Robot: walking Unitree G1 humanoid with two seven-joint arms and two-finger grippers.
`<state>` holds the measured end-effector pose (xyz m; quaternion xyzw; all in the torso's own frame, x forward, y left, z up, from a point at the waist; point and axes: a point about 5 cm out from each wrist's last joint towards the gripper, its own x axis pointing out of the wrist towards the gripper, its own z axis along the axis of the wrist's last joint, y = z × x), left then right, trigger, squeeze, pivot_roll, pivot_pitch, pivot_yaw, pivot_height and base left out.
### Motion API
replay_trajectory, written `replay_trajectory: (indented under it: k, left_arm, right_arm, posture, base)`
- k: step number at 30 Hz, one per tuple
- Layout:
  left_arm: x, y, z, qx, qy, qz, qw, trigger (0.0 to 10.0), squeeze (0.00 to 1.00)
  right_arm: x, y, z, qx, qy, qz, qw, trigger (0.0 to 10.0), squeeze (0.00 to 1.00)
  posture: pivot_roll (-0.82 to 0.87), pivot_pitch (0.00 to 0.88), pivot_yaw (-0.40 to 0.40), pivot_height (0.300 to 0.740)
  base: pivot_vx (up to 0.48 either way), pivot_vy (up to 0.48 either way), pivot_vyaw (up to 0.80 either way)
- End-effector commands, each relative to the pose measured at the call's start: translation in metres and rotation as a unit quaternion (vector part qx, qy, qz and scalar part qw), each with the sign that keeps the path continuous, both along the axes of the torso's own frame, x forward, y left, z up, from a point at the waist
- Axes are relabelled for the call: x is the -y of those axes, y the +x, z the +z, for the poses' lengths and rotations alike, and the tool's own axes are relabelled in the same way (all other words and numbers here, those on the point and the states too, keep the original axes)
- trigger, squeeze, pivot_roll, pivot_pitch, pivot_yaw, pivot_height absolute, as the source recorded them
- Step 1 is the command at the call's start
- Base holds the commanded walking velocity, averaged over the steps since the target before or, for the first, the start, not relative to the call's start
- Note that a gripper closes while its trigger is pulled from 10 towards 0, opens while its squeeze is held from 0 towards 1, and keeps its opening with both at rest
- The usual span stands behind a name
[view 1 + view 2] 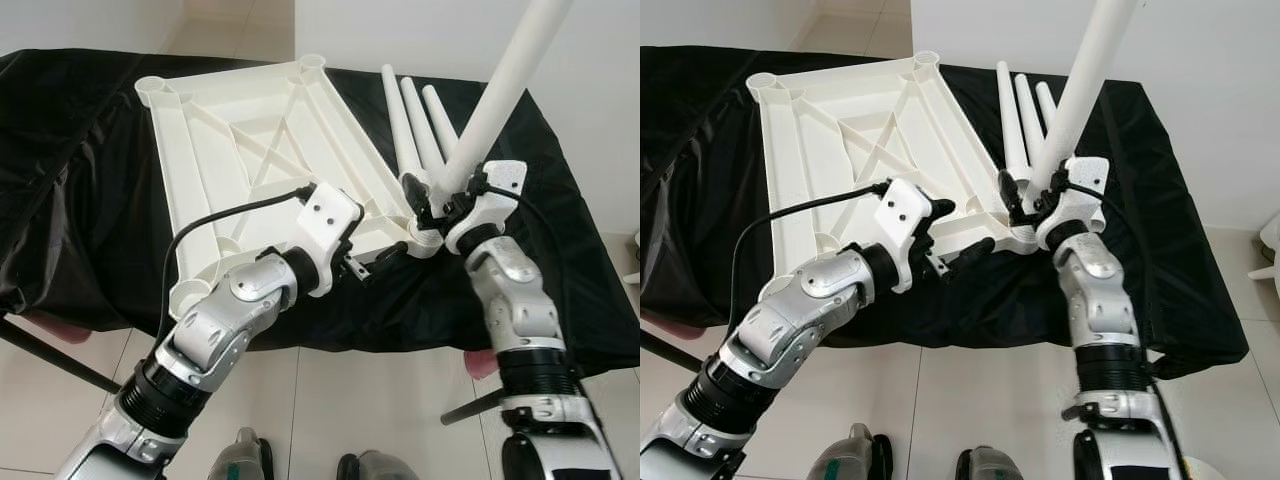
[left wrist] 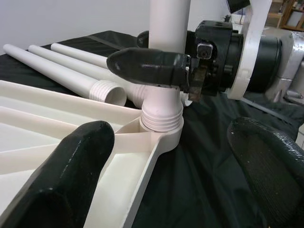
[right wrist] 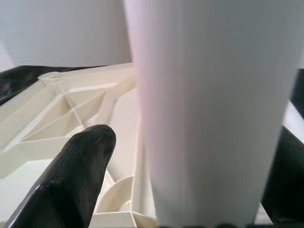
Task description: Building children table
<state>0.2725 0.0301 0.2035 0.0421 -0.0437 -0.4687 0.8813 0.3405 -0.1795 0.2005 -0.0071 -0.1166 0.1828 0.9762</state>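
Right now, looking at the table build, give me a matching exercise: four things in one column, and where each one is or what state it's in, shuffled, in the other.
Things:
1. tabletop
2. upright leg
3. three loose legs
4. left gripper

Places or states:
A. lying side by side on the black cloth
B. open, beside the tabletop's near corner
C. upside down, ribs showing
D. standing in a corner socket, held by the right gripper

Pairs: 1-C, 2-D, 3-A, 4-B
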Motion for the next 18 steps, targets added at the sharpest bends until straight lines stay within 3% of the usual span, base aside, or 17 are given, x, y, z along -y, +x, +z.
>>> replay_trajectory:
  k: [1,5,11,12,15,16,17,18]
  left_arm:
    - [0.007,-0.01,0.001,0.003,0.015,-0.085,0.996,10.0,0.0]
    - [0.008,-0.011,0.001,0.006,0.017,-0.087,0.996,10.0,0.0]
    - [0.007,-0.011,0.0,0.006,0.02,-0.086,0.996,10.0,0.0]
    - [0.006,-0.011,0.0,0.007,0.021,-0.085,0.996,10.0,0.0]
    - [0.006,-0.011,0.0,0.008,0.021,-0.084,0.996,10.0,0.0]
    - [0.006,-0.011,0.0,0.008,0.021,-0.083,0.996,10.0,0.0]
    - [0.006,-0.011,0.0,0.008,0.021,-0.083,0.996,10.0,0.0]
    - [0.006,-0.01,0.0,0.008,0.021,-0.083,0.996,10.0,0.0]
  right_arm:
    - [0.003,0.001,-0.002,-0.002,-0.001,0.015,1.0,10.0,0.0]
    - [0.01,0.007,-0.006,-0.019,-0.012,0.08,0.997,10.0,0.0]
    - [0.02,0.012,-0.007,-0.035,-0.005,0.098,0.995,10.0,0.0]
    - [0.027,0.016,-0.006,-0.039,0.02,0.092,0.995,10.0,0.0]
    - [0.032,0.018,-0.004,-0.039,0.031,0.089,0.995,10.0,0.0]
    - [0.034,0.019,-0.004,-0.039,0.034,0.09,0.995,8.5,0.0]
    - [0.034,0.019,-0.004,-0.039,0.034,0.09,0.995,8.5,0.0]
    - [0.035,0.02,-0.004,-0.038,0.034,0.092,0.994,4.0,0.0]
  posture:
    - [-0.01,0.082,0.005,0.74]
    - [0.0,0.069,0.002,0.74]
    - [0.0,0.058,-0.003,0.74]
    - [0.01,0.053,-0.005,0.74]
    - [0.01,0.05,-0.005,0.74]
    - [0.01,0.049,-0.005,0.74]
    - [0.01,0.049,-0.005,0.74]
    - [0.01,0.048,-0.005,0.74]
  base:
    - [0.0,0.0,0.0]
    - [0.0,0.0,0.0]
    - [0.0,0.0,0.0]
    - [0.0,0.0,0.0]
    - [0.0,0.0,0.0]
    - [0.0,0.0,0.0]
    - [0.0,0.0,0.0]
    - [0.0,0.0,0.0]
